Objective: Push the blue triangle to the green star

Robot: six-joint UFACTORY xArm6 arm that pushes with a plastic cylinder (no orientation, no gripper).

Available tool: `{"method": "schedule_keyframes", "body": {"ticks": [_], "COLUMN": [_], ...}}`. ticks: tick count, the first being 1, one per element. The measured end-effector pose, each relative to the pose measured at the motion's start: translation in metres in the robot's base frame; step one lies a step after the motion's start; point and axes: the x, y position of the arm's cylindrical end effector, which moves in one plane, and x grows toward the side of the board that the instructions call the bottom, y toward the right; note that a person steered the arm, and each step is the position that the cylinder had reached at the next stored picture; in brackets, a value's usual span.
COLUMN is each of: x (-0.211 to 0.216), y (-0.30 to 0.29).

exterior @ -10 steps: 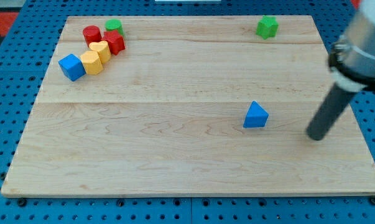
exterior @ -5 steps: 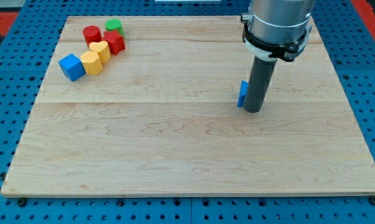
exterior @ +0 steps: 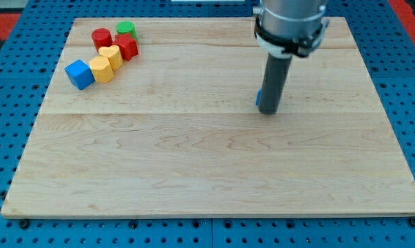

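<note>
My tip (exterior: 268, 111) rests on the board right of centre. The blue triangle (exterior: 259, 98) is almost wholly hidden behind the rod; only a thin blue sliver shows at the rod's left edge, just above the tip. The green star does not show; the arm's body covers the top right of the board where it stood.
A cluster sits at the top left: a blue cube (exterior: 78, 74), a yellow block (exterior: 101, 69), a yellow heart (exterior: 111, 55), a red cylinder (exterior: 101, 37), a red block (exterior: 127, 47) and a green cylinder (exterior: 126, 29). The wooden board (exterior: 193, 172) lies on a blue pegboard.
The rod swept in from the right to the blue triangle, and the triangle has moved up and left with it. The arm now covers the green star.
</note>
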Motion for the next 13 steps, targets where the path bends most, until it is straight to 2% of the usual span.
{"method": "schedule_keyframes", "body": {"ticks": [1, 2, 3, 5, 6, 7, 8, 9, 10, 11, 13], "x": [-0.045, -0.059, -0.059, -0.03, -0.066, -0.087, -0.115, -0.115, -0.098, -0.112, -0.111], "y": [0.0, 0.0, 0.0, 0.005, -0.008, 0.03, 0.027, 0.027, 0.012, 0.008, 0.038]}}
